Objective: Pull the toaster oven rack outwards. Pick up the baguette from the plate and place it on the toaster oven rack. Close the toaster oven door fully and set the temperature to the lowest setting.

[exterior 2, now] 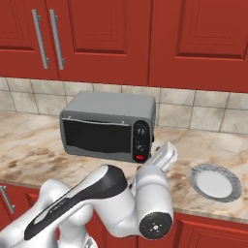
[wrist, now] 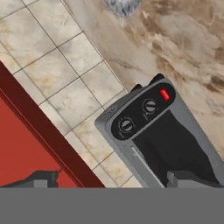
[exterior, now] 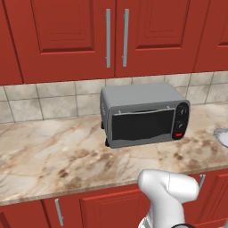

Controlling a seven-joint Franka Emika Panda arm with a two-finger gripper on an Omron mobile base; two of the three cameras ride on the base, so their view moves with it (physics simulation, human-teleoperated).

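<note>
Toaster oven (exterior: 143, 113), boxy grey metal with black control panel, sits mid-counter against the tiled wall, its dark glass door (exterior: 141, 124) shut, presumably so the rack inside stays unreachable until opened. Two-finger gripper (wrist: 113, 180), jaws spread wide and empty, faces the oven. Round pale plate (exterior 2: 214, 181) lies right, apparently bare; baguette not discernible.
</note>
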